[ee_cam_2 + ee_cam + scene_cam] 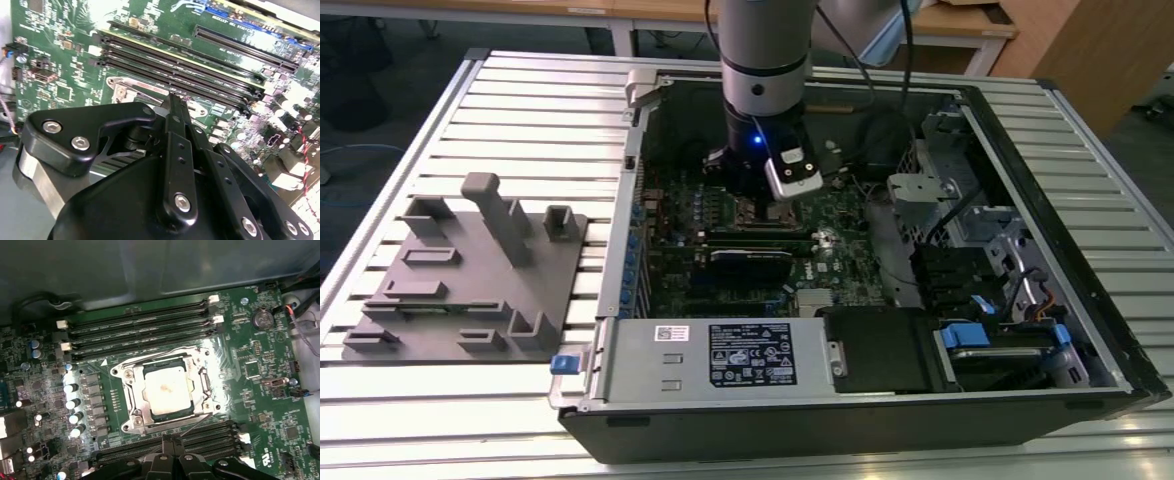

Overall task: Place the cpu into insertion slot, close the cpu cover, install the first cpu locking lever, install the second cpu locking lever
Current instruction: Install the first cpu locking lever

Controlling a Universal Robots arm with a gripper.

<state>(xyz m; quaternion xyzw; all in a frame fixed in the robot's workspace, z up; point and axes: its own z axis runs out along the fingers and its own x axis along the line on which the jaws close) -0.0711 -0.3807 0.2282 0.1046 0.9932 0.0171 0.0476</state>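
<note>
In the first wrist view the cpu [167,390] lies flat in the insertion slot [126,426] on the green board, its dull silver top showing. The cpu cover [134,392] is down over it, framing the chip. A thin wire locking lever [199,423] runs along the socket's edge nearest my gripper. My gripper [167,439] hovers just beside that edge, its fingers pressed together with nothing visible between them. The second wrist view shows the shut gripper [172,97] over a corner of the socket's metal frame [122,90]. In the exterior view the gripper [750,200] reaches down into the open computer case.
Long black memory slots [140,327] flank the socket on both sides. Capacitors [72,402] stand in a row close by. The case walls [1067,200], a drive cage [927,190] and the power supply [720,355] ring the board. A grey fixture plate [467,280] sits on the exterior view's left.
</note>
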